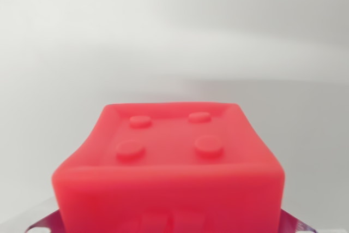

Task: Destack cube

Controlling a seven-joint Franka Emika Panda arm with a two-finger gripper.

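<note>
Pale grey surface fills the background. Red cube (169,159) is seen close beneath the wrist camera, studded face up, held between the claw's purple fingertips (297,223). Claw's fingertips show at the bottom left and right; it is closed on the cube.

Only the fingertips of the gripper appear in the wrist view; the gripper's pose cannot be told from here, but its jaws are closed on the red cube.
</note>
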